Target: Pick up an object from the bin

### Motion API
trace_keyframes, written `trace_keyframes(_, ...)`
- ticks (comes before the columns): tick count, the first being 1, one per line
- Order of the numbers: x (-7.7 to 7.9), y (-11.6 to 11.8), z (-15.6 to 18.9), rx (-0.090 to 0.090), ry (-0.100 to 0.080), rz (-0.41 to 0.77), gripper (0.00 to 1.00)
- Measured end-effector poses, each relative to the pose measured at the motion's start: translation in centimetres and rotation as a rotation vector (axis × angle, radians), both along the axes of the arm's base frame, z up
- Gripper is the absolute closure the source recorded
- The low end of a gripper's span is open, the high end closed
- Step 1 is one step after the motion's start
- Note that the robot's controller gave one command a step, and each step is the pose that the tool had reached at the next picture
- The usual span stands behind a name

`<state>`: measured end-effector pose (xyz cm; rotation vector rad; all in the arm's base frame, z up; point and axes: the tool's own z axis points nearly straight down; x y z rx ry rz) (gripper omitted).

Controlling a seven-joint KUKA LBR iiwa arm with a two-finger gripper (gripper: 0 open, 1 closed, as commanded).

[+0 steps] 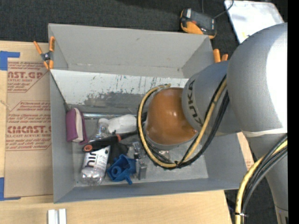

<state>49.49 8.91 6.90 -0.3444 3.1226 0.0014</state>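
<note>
While the grey arm point(261, 83) leans in from the right, its wrist, capped by a rounded orange cover point(169, 115) and ringed by yellow and black cables point(154, 158), hangs low over the floor of the grey metal bin point(126, 50). Below the cover's left edge the tool point(138, 161) shows as a narrow grey metal part, down near the bin's front wall. How far it is open cannot be told, as the wrist hides most of it, and nothing can be seen in its hold. Just to its left lies a crumpled blue plastic piece point(120, 168), the thing nearest to it; whether the two touch cannot be told. Left of the blue piece lies a small clear bottle with a black-and-white label point(95, 164), its length running towards the front-left corner. Above the bottle a black stick with a red-orange tip point(103, 143) lies slantwise, the tip pointing left. Behind that rests a white plastic object point(119, 122), partly tucked under the cables. Further left, near the bin's left wall, a mauve rectangular block point(74, 124) lies apart from the rest.
</note>
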Motion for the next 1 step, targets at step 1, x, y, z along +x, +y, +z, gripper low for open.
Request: trace_keyframes(1,-0.07,0.29,0.0,-0.002,0.0,-0.025,1.0)
